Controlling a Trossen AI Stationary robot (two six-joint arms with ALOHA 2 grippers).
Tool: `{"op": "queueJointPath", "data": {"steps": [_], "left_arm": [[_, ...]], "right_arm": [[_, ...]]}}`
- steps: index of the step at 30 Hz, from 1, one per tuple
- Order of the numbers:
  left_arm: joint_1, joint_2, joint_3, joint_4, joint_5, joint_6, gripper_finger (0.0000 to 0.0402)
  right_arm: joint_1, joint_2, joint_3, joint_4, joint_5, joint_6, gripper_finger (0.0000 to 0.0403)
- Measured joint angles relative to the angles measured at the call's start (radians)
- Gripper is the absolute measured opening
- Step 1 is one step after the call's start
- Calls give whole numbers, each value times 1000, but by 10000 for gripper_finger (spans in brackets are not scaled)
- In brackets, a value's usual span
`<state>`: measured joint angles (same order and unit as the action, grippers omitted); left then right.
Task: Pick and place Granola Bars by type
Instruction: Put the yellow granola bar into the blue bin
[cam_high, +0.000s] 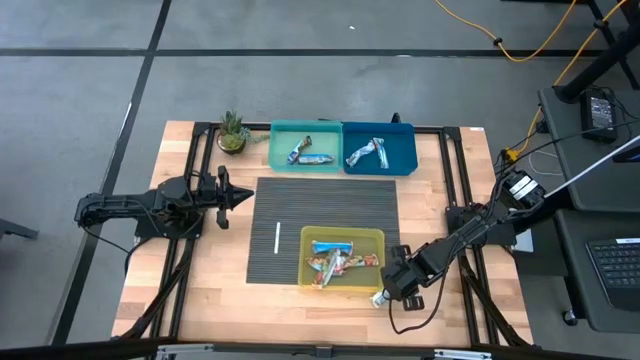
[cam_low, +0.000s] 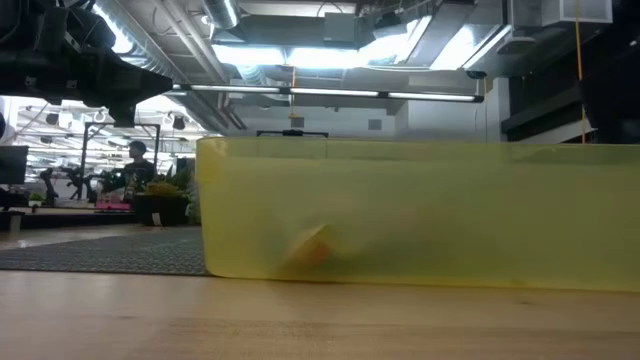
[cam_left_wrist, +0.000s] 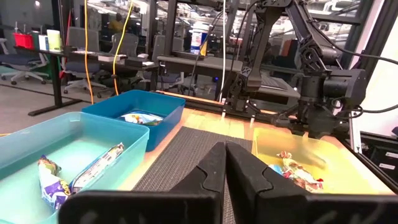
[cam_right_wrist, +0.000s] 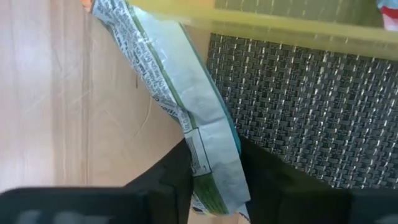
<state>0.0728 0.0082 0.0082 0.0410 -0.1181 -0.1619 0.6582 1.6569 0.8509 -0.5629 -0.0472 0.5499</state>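
Observation:
Several granola bars (cam_high: 338, 263) lie in the yellow bin (cam_high: 343, 235) near the table's near edge. Two more lie in the teal bin (cam_high: 308, 155), and silver-blue ones sit in the blue bin (cam_high: 366, 152). My right gripper (cam_right_wrist: 214, 180) stands at the yellow bin's near right corner (cam_high: 385, 290), shut on a white-and-green wrapped bar (cam_right_wrist: 168, 81). My left gripper (cam_high: 240, 197) is shut and empty, hovering by the mat's left edge; its fingers (cam_left_wrist: 225, 168) point toward the bins. My right gripper pinches the white-and-green bar by one end (cam_right_wrist: 208, 158), between its two fingers (cam_right_wrist: 273, 180). The bar runs on beyond the fingertips, along their line, over the wood and the mat's edge toward the yellow bin's rim (cam_right_wrist: 280, 28). Whether its far end touches anything I cannot tell.
A dark ribbed mat (cam_high: 320, 200) covers the table's middle, with a thin white stick (cam_high: 277, 237) lying on it left of the yellow bin. A small potted plant (cam_high: 232, 132) stands left of the teal bin. In the low view the yellow bin's wall (cam_low: 420, 215) fills most of the picture.

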Motion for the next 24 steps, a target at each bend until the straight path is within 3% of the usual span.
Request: {"op": "queueJointPath", "data": {"steps": [14,24], "left_arm": [[0,0,0,0,0,0,7],[0,0,0,0,0,0,5]], "right_arm": [[0,-1,3,-3,-7,0,97],[1,-1,141,-150,17,-61,96]]}}
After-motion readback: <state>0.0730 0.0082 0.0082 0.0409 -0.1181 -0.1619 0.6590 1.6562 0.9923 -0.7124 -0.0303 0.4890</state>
